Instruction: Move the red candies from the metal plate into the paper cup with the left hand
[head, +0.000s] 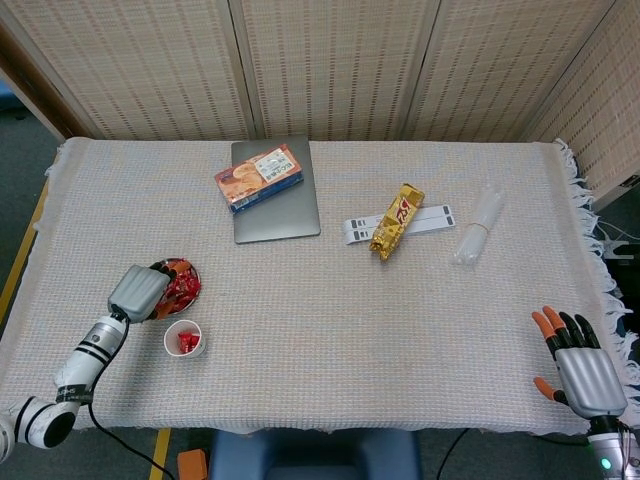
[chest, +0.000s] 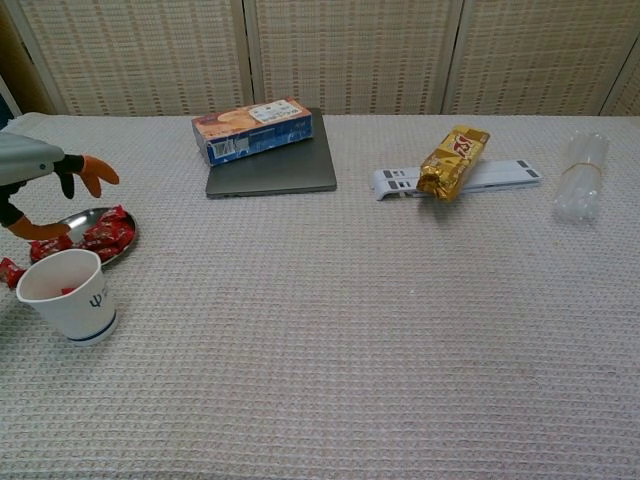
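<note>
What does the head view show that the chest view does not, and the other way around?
Only the head view shows the right robot hand, open at the table's near right corner. Only the chest view shows the mark printed on the cup's side. Both show the red candies and laptop.

You have a woven beige cloth (head: 330, 300) covering the table, with a fringe along its right edge. Toward the back left lies a grey laptop (head: 276, 200), lid closed, and an orange and blue box (head: 259, 177) rests flat on top of it, overhanging its left edge. Right of centre, a gold snack packet (head: 396, 220) lies across a flat white strip-shaped item (head: 433, 215). Further right, apart from those, lies a clear plastic bundle (head: 479, 226). Behind the table you see woven screen panels (head: 330, 60).
</note>
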